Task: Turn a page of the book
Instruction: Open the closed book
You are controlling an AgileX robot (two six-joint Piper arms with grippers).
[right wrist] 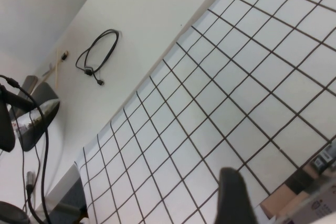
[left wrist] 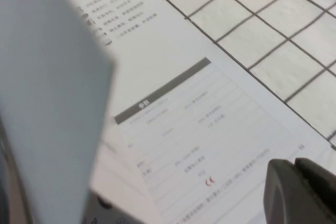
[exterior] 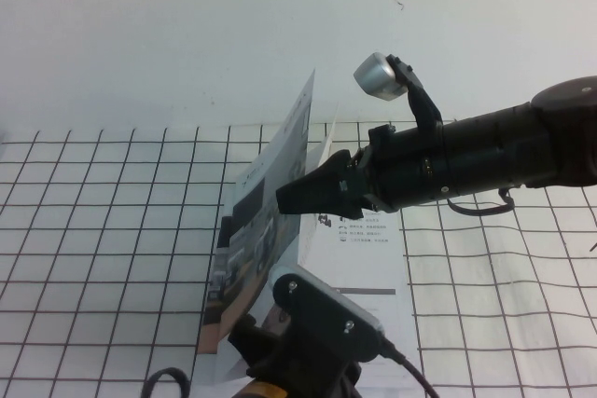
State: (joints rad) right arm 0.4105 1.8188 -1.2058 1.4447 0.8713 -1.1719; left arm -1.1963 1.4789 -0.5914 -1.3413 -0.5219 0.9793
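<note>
In the middle of the high view the book [exterior: 359, 258] lies open on the grid mat [exterior: 103, 230], and the right gripper [exterior: 297, 199] pinches the page [exterior: 266, 221], holding it almost upright (cover photo to the left). The left gripper [exterior: 280, 323] is low at the bottom centre, over the book's near edge; I cannot tell how its jaws stand.

A flat white tabletop sheet ruled with a black grid [exterior: 112, 230] is seen, carrying the thin glossy white booklet [exterior: 359, 249], which lies opened on it. A looped black cable [right wrist: 97, 56] is seen on plain white surface beside the grid.
</note>
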